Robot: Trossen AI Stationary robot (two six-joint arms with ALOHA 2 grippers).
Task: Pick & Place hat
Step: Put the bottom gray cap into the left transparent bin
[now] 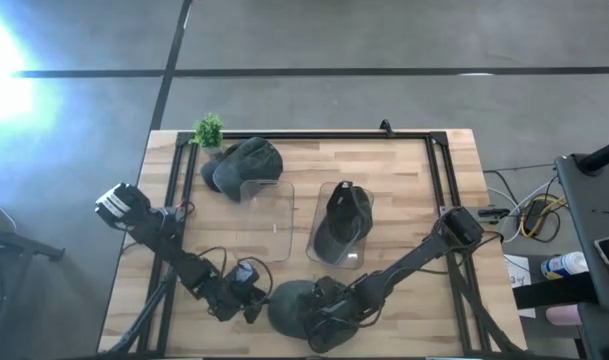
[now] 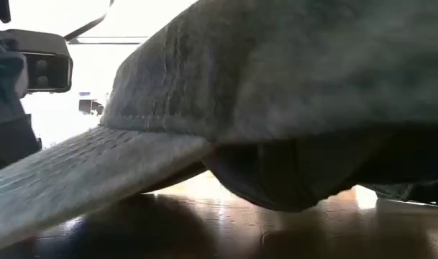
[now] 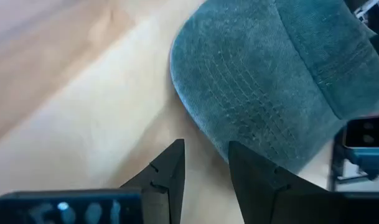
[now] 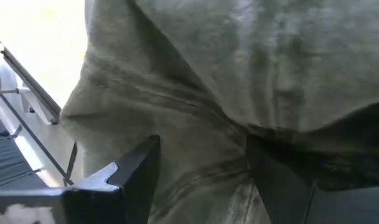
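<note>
A grey-green hat [image 1: 289, 303] is at the table's near edge, its brim [image 2: 82, 173] slanting down and its crown [image 2: 290, 65] filling the low view. My right gripper [image 1: 322, 318] is on the crown from the right and is part open on its cloth [image 4: 201, 149]. My left gripper [image 1: 250, 300] is open at the hat's left side. Its fingers [image 3: 170, 171] point at the brim's edge [image 3: 201, 134]; whether they touch it I cannot tell. My right gripper has the hat's crown cloth [image 4: 195, 106] between its two fingers [image 4: 136, 168], coming low from the table's right side. The cloth lies puckered in folds between them. The other finger [image 4: 279, 180] lies at a dark fold [image 4: 326, 143], which hides the rest of the hold.
Two clear trays stand mid-table; the right one [image 1: 324, 205] holds a dark hat [image 1: 344, 218], and the left one [image 1: 266, 215] shows nothing inside. Two more hats [image 1: 244, 165] lie at the far left beside a small green plant [image 1: 208, 130]. A black frame [image 1: 439, 170] borders the table.
</note>
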